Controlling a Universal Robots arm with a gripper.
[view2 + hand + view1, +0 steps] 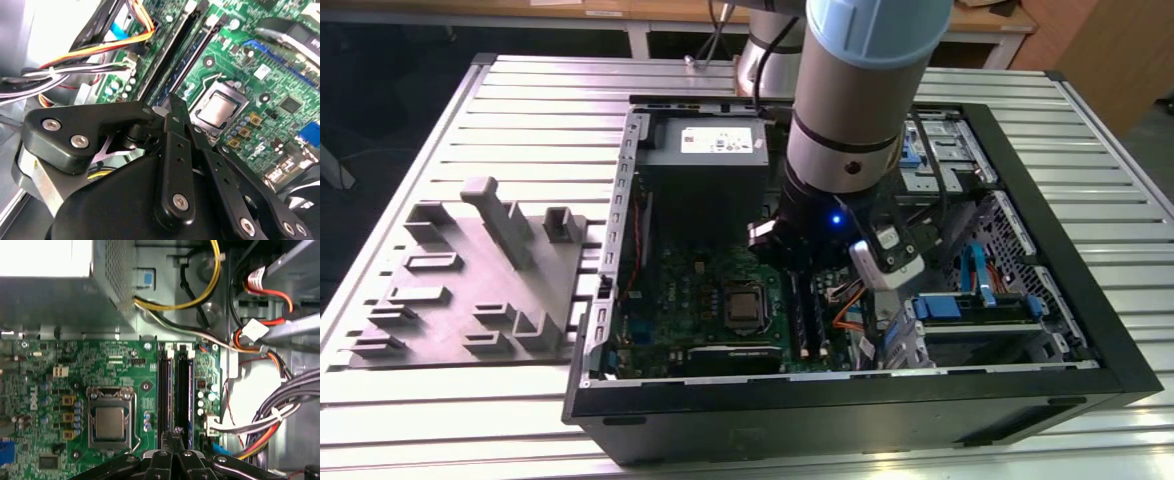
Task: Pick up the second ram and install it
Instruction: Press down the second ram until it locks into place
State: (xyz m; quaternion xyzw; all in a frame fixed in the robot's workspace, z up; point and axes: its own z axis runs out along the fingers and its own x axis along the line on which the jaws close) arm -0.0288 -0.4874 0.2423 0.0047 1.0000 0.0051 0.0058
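Two long dark memory sticks stand on edge in the parallel slots beside the processor socket point(109, 421). The stick nearer the socket, the second ram point(169, 390) point(183, 62) point(797, 312), has a blue-green edge. My gripper point(173, 433) point(173, 111) point(809, 272) hangs low inside the open computer case. Its fingers are shut together with nothing between them. The tips sit right over the middle of that stick, and I cannot tell whether they touch it. The other stick point(185, 390) lies right alongside.
The grey power-supply box point(704, 150) fills the far end of the case point(854, 395). Orange, red, yellow and white cable bundles point(260, 425) run close beside the slots. Drive bays with flat blue cables point(974, 275) stand at the exterior view's right. A grey fixture block point(467, 280) lies on the table outside the case.
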